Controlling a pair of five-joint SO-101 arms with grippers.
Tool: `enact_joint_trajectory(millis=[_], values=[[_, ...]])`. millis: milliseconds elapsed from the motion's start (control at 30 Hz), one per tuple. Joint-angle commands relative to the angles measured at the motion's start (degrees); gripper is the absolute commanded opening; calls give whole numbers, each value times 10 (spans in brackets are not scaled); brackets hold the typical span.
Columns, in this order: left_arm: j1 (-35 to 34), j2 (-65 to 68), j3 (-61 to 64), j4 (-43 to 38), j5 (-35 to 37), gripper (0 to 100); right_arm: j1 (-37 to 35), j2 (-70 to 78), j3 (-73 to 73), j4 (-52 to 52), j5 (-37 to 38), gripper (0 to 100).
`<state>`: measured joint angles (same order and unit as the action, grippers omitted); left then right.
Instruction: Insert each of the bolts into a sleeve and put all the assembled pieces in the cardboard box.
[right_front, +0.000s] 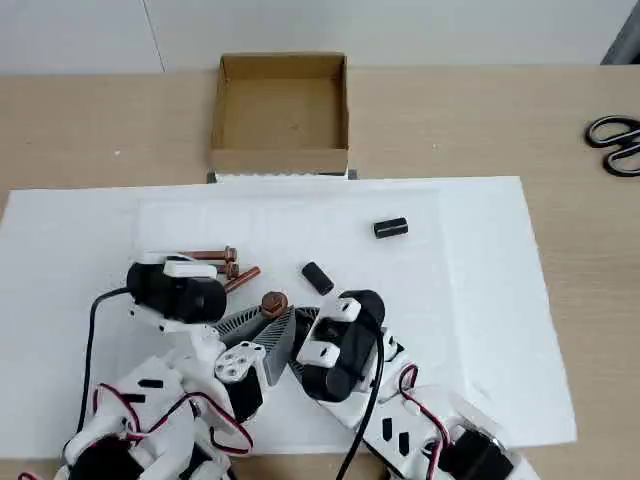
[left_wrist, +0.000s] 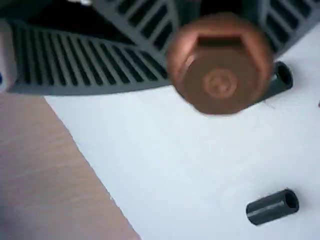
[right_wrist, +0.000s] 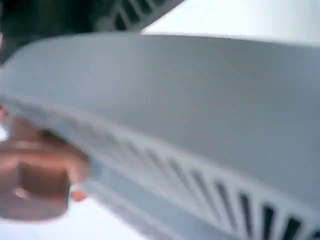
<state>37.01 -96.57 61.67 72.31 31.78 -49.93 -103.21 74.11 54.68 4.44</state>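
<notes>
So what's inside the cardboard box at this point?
Nothing visible: the cardboard box shows only its bare brown floor in the high view. The loose bolts and two sleeves lie outside on the white sheet. Its near wall may cover a thin strip of floor.

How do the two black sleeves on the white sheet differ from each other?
The far sleeve lies nearer the cardboard box; the near sleeve lies farther from it, toward the loose bolts. The far sleeve lies almost crosswise in the high view; the near sleeve lies diagonally. Both are short black tubes on their sides on the white sheet, with no bolt inside.
</notes>
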Motion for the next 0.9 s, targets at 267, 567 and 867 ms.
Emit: enact_joint_trajectory(millis=[267,567,867], values=[[10,4,0,8,-10,38,4,-1,-7,-42,14,2],[10,4,0,8,-13,186,4,-2,-5,-38,14,2],[-45,5,0,13,-63,191,4,-2,-4,-37,14,2]])
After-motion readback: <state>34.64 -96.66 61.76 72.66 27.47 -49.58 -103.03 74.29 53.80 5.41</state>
